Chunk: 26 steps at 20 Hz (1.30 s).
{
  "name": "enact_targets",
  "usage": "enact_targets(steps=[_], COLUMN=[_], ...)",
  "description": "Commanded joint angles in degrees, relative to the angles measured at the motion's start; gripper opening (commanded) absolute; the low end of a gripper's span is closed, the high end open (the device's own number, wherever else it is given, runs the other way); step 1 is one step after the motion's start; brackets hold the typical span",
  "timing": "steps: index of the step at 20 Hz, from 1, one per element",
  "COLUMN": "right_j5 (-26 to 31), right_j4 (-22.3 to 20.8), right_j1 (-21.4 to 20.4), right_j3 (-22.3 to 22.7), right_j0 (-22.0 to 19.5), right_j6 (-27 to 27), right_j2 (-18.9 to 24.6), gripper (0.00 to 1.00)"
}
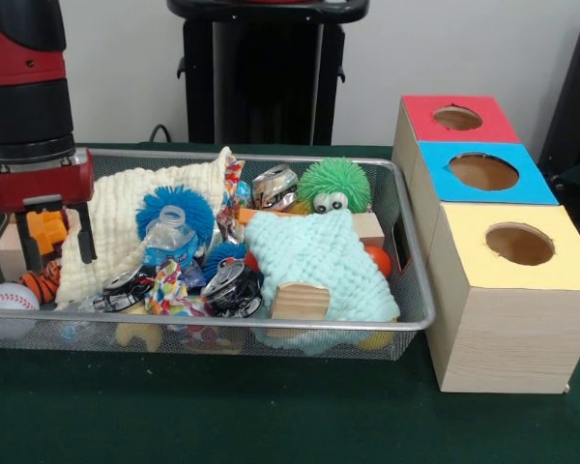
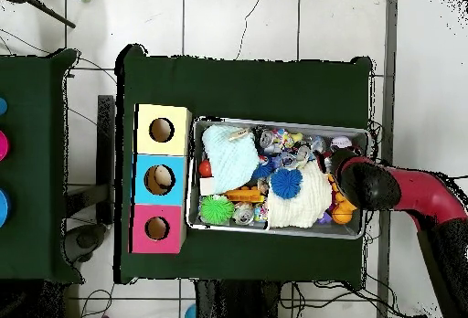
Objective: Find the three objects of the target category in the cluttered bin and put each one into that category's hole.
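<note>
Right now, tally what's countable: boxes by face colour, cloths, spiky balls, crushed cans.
Red box: 1
Blue box: 1
Yellow box: 1
Cloths: 2, cream and mint
Spiky balls: 3, one green and two blue
Crushed cans showing: 3
Total: 11, all but the boxes in the bin.

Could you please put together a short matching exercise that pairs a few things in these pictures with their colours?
Things:
1. spiky ball with eyes
2. box nearest the front camera
3. cloth under the pincer
4. box farthest from the front camera

Colours:
A. cream
B. red top
C. green
D. yellow top

Pairs: 1-C, 2-D, 3-A, 4-B
</note>
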Motion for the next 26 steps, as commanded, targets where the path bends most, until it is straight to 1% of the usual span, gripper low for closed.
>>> enact_targets(steps=[1, 4, 7, 13, 21, 24, 26], right_j5=[1.9, 2.6, 1.8, 1.8, 0.6, 1.2, 1.0], right_j4=[-3.1, -3.6, -4.8, -6.6, -9.4, -9.4, -9.2], right_j1=[1.3, 0.4, 0.1, -1.5, -2.6, -2.6, -1.7], right_j3=[1.2, 0.6, 0.1, 0.3, 0.1, -0.1, -0.7], right_j0=[0.8, 1.2, 1.4, 1.5, 1.9, 2.0, 2.1], right_j6=[-6.2, -7.3, -8.2, -10.1, -10.5, -10.1, -9.1], right_j2=[-2.8, -2.6, -2.5, -1.9, -1.3, -1.2, -1.3], gripper=[1.0, 1.0, 1.0, 1.0, 1.0, 1.0, 1.0])
